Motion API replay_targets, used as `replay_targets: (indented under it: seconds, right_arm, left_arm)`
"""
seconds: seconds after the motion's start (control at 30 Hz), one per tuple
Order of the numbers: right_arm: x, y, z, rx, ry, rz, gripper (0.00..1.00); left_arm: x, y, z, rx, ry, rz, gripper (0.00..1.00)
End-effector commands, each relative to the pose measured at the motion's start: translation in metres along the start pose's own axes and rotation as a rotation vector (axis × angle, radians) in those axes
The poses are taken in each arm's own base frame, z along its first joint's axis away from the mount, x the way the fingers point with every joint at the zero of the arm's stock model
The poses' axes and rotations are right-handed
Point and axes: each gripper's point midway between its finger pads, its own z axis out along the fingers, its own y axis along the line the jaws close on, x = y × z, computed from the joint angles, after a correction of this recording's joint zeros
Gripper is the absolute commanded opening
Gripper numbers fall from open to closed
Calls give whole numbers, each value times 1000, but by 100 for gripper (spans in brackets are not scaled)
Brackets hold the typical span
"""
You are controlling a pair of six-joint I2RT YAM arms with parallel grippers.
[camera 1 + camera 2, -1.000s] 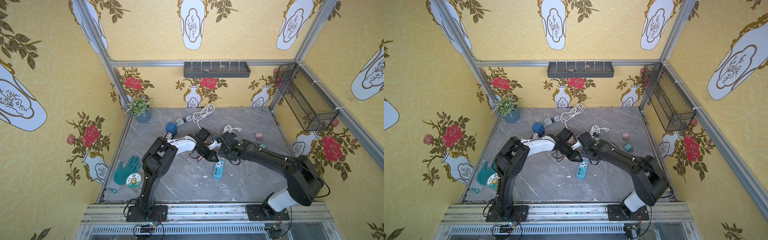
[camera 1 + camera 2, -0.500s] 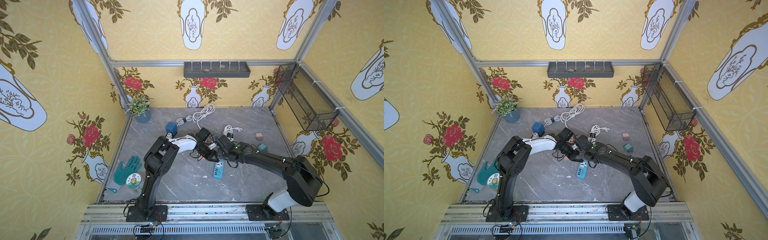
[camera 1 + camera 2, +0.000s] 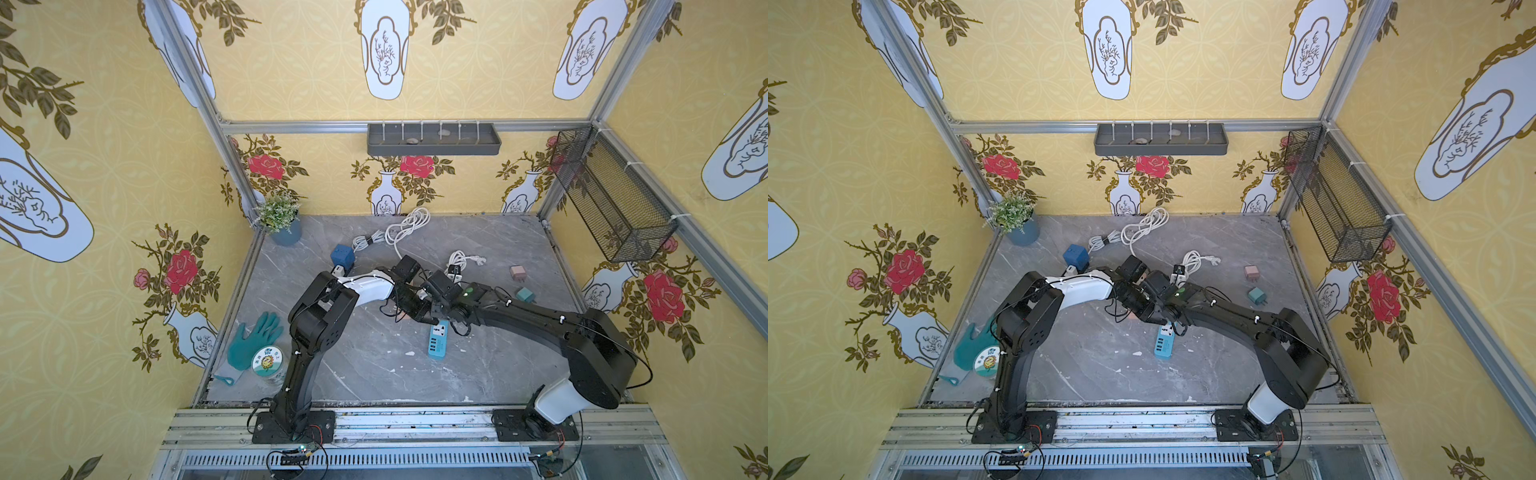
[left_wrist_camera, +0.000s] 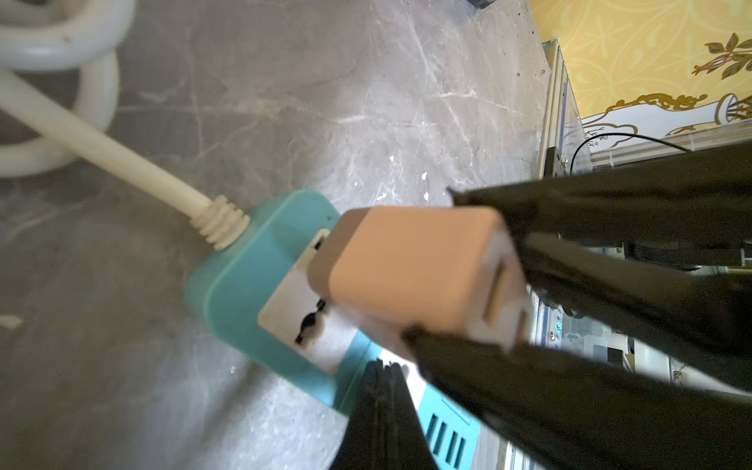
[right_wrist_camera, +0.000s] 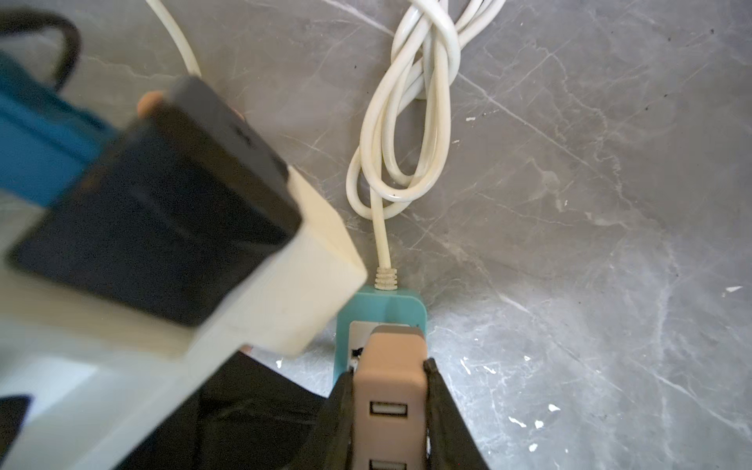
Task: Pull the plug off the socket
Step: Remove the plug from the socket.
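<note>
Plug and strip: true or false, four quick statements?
1. The right gripper is shut on the plug. True.
2. The left gripper is open. False: it is shut and holds nothing.
3. The strip is red. False: it is teal.
4. The strip's cord is white. True.

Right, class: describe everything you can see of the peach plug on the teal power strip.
The plug is a small, boxy, peach-coloured charger of smooth plastic. Its paler end face carries two USB ports. It stands out from the white socket face of the teal power strip, with its prongs hidden. The right end effector is shut on its two sides.
</note>
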Motion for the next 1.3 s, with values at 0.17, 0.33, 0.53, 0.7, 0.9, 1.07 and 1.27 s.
replay_targets:
  seconds: [0.17,0.33,0.53,0.7,0.9,1.07,1.27]
  right_arm:
    - [-10,8,-4,-87,52,70,0]
    - [-11,5,-9,-97,45,82,0]
    - [-16,1,-24,-128,17,100,0]
    - [-24,-21,-35,-115,-5,132,0]
    - [-29,-57,-45,-59,-25,173,0]
    - [-29,-95,-47,32,-24,212,0]
    - [-36,-128,-43,81,-15,262,0]
  left_arm:
    - [37,44,5,-205,120,-70,0]
    - [37,44,7,-201,122,-73,0]
    - [36,42,6,-194,119,-74,0]
    - [31,37,3,-185,102,-55,0]
    - [13,23,-8,-172,56,13,0]
    - [-16,9,-24,-179,13,104,0]
    - [-60,-21,-53,-184,-66,228,13]
